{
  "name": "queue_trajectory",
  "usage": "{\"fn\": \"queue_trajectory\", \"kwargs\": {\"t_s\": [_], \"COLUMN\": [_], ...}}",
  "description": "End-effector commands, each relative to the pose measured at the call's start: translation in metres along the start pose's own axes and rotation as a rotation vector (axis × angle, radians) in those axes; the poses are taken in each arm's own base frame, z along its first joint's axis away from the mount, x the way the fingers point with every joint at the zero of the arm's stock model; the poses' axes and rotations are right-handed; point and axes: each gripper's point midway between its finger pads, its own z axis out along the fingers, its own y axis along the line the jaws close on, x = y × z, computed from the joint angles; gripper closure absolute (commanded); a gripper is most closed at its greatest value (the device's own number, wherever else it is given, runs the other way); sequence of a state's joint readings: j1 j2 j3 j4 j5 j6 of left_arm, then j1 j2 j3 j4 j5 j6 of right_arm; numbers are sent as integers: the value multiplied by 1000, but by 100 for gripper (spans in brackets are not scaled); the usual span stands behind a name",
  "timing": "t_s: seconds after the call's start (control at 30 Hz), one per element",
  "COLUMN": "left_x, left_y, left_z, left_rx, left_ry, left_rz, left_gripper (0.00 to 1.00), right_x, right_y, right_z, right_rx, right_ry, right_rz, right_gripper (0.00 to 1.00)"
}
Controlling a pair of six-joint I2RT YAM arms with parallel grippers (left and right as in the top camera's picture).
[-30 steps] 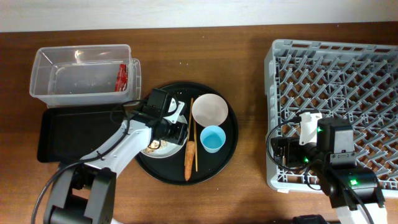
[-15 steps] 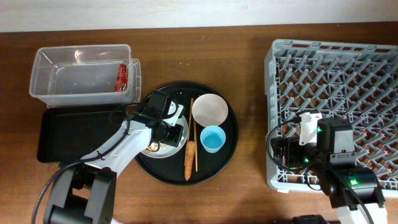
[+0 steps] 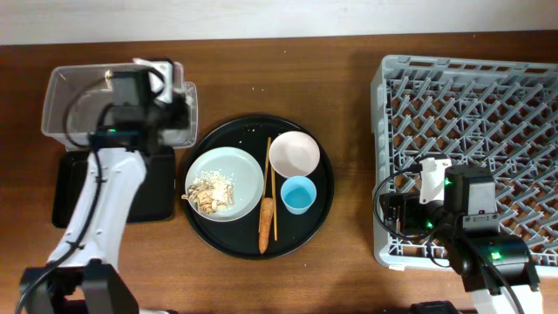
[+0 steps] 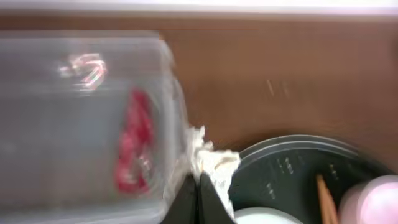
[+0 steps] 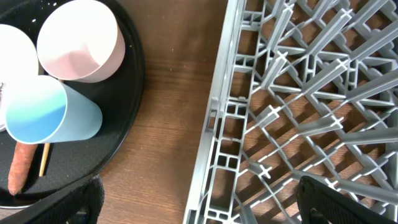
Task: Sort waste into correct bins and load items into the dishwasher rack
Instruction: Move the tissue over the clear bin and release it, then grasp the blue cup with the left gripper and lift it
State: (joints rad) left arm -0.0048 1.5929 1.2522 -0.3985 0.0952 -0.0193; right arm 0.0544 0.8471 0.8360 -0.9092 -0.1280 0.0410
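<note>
Left gripper point(image 4: 199, 194) has its fingers pressed together on the crumpled white paper scrap point(image 4: 212, 163), pinching it. The scrap shows just beside the right wall of the clear tub point(image 3: 65, 109), between that wall and the rim of the round black tray point(image 3: 321, 218). The wrist view is too blurred to tell whether it is over the tub or just outside it. The tub sits at the far-left corner of the bench with the red snack wrapper point(image 4: 134, 143) inside, against its right wall. The shallow black tray point(image 3: 70, 187) lies just in front of it along the left edge.

On the round tray at mid-bench, the plate point(image 3: 242, 170) carries the beige food scraps point(image 3: 209, 192). To its right are the chopsticks point(image 3: 270, 170) and the carrot stick point(image 3: 265, 222), then the white bowl point(image 3: 294, 153) and the blue cup point(image 3: 298, 194).

Right gripper point(image 5: 208, 205) is spread wide and holds nothing — its fingertips straddle the left wall of the dishwasher rack point(image 3: 488, 113), which fills the right edge of the bench.
</note>
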Motion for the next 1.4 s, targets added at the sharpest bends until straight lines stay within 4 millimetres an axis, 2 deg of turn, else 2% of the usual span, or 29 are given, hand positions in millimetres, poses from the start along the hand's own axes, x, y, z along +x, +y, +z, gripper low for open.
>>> {"fn": "queue_trajectory", "kwargs": {"t_s": [0.0, 0.03, 0.07, 0.13, 0.17, 0.23, 0.3, 0.33, 0.37, 0.43, 0.5, 0.57, 0.6, 0.67, 0.7, 0.8, 0.93, 1.03, 1.07, 1.1, 1.13, 1.17, 1.2, 1.27, 1.3, 1.37], "left_x": [-27, -25, -21, -11, -14, -27, -34, -37, -35, -14, 21, 57, 84, 121, 132, 154, 183, 206, 213, 221, 225, 226, 222, 203, 189, 146], "left_y": [42, 54, 61, 73, 73, 72, 64, 50, 22, -37, -86, -127, -149, -172, -178, -199, -217, -220, -219, -217, -216, -216, -217, -218, -216, -204], "left_z": [1, 11, 18, 38, 39, 31, 20, 15, 8, 2, -1, -10, -20, -35, -39, -45, -39, -28, -22, -16, -14, -13, -13, -16, -21, -35], "left_rx": [-80, -107, -134, -173, -172, -172, -134, -67, 58, 264, 372, 434, 466, 476, 469, 460, 436, 427, 419, 409, 406, 404, 406, 413, 414, 404], "left_ry": [-110, -108, -96, -77, -88, -130, -152, -155, -142, -50, 88, 224, 323, 459, 492, 527, 584, 657, 684, 711, 722, 728, 718, 691, 678, 616], "left_rz": [-37, -48, -54, -60, -59, -55, -50, -44, -28, 3, 39, 85, 118, 176, 204, 296, 394, 412, 412, 413, 413, 413, 411, 391, 376, 321], "left_gripper": [99, 99, 93, 51, 44, 40, 40, 41, 41, 41, 41, 40, 39, 35, 35, 36, 37, 51, 59, 62, 71, 94, 99, 100, 100, 100], "right_x": [-7, -7, -7, -7, -7, -7, -7, -7, -7, -7, -7, -7, -7, -7, -7, -7, -7, -7, -7, -6, -6, -6, -6, -6, -6, -7], "right_y": [1, 1, 1, 1, 1, 1, 1, 1, 1, 1, 1, 1, 1, 1, 1, 1, 1, 1, 1, 1, 1, 1, 1, 1, 0, -13], "right_z": [-4, -4, -4, -4, -4, -4, -4, -4, -4, -4, -4, -4, -4, -4, -4, -4, -4, -4, -4, -4, -4, -4, -4, -4, -4, -5], "right_rx": [2, 2, 2, 2, 2, 2, 2, 2, 2, 2, 2, 2, 2, 2, 2, 2, 2, 2, 2, 2, 2, 2, 2, 2, 7, 84], "right_ry": [-23, -23, -23, -23, -23, -23, -23, -23, -23, -23, -23, -23, -23, -23, -23, -22, -22, -22, -22, -18, -18, -19, -19, -19, -19, -24], "right_rz": [-13, -13, -13, -13, -13, -13, -13, -13, -13, -13, -13, -13, -13, -13, -13, -13, -12, -12, -12, -12, -12, -12, -12, -12, -12, 7], "right_gripper": [2, 2, 2, 2, 2, 2, 2, 2, 2, 2, 2, 2, 2, 2, 2, 2, 2, 2, 2, 2, 2, 2, 2, 2, 2, 2]}}
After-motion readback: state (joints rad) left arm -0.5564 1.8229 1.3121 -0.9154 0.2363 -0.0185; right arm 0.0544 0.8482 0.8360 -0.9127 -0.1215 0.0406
